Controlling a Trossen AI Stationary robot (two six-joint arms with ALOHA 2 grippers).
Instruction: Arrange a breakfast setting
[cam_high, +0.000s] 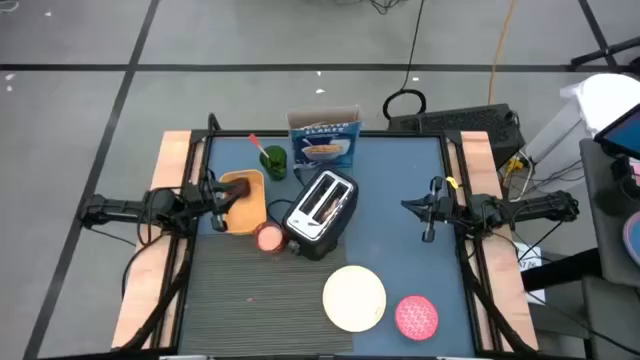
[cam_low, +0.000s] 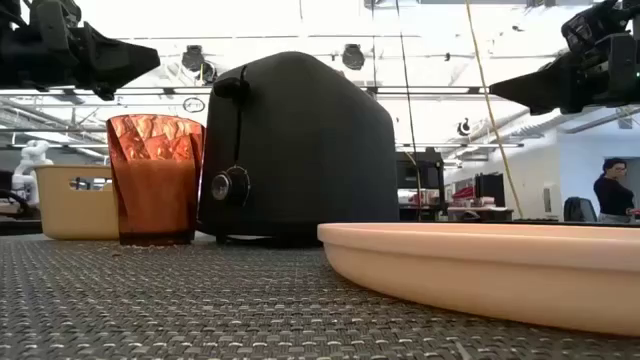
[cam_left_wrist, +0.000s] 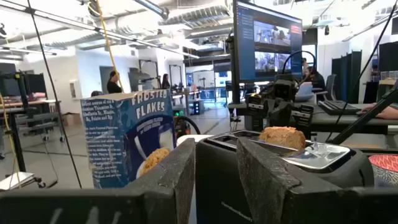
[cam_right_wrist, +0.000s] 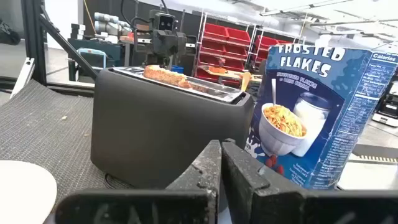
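The setting looks barely begun, and the step in hand seems to be fetching the first item. The left gripper (cam_left_wrist: 216, 149) hovers at the left edge of the blue mat by the orange square container (cam_high: 248, 207). Its fingers are a narrow gap apart with nothing between them, and it faces the toaster. Just beyond the container stands one green cup (cam_high: 274, 160) holding the single red-handled spoon (cam_high: 258, 145), which is not yet laid out. One translucent reddish tumbler (cam_high: 270, 237) sits in front of the container. One Frosted Flakes box (cam_high: 325, 138) stands at the back of the table. In the middle is one toaster (cam_high: 322, 212), with one slice of toast (cam_left_wrist: 283, 137) poking up from a slot. Nearer the front edge, the one cream plate (cam_high: 354, 297) lies bare, partly on the grey ribbed placemat (cam_high: 250, 300). Just to its right is the one pink bowl (cam_high: 417, 315); whether it holds cereal I cannot tell. The right gripper (cam_right_wrist: 221, 152) waits at the right side of the mat with its fingers pressed together, empty. The next move probably calls for a gripper to close on the toast's exposed top edge, lift it straight out of the slot and carry it to the plate.
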